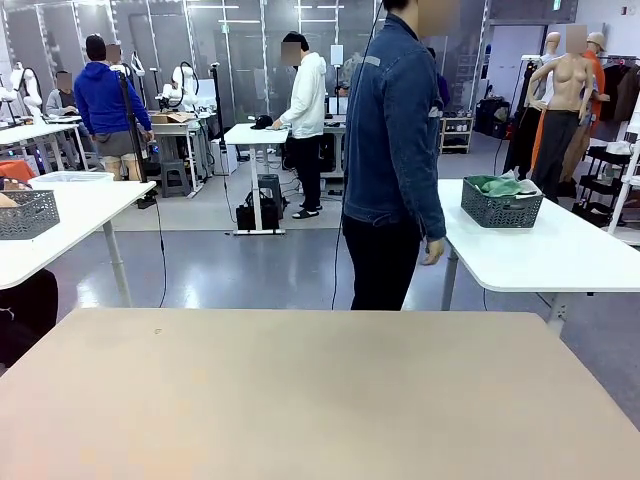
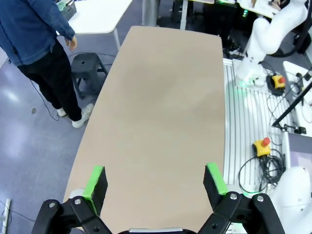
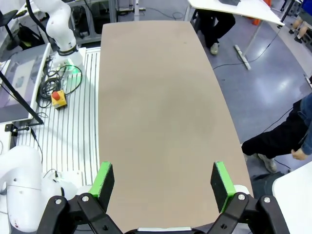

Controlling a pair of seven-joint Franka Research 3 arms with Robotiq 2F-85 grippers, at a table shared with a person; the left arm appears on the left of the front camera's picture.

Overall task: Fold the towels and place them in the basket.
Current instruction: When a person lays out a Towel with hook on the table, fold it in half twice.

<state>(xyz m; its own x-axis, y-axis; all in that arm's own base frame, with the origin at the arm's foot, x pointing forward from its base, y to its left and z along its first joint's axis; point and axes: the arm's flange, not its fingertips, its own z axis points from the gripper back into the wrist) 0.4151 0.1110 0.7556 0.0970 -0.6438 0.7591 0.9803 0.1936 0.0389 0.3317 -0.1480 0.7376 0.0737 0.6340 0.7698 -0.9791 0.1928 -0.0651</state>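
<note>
front view, work table [image 1: 300, 400]: beige top, spanning the near foreground from edge to edge.
side table [image 1: 570, 250]: white, beyond the work table's far right corner, apart from it.
person [image 1: 395, 150]: in denim jacket and black trousers, stands just past the work table's far edge, turned toward the side table.
basket [image 1: 500, 210]: dark grey, lattice sides, upright on the side table, near the person.
left gripper [image 2: 155, 170]: left wrist view; jaws spread wide, nothing between the green pads, hanging above the work table, not touching it.
right gripper [image 3: 162, 168]: right wrist view; jaws likewise spread wide, nothing held, hanging above the work table.
towels [image 1: 503, 185]: green, with a paler piece among them, bunched loosely inside the basket and rising over its rim.
hand [image 1: 433, 250]: the person's, hanging at the side, near the side table's edge; contact cannot be told.
</note>
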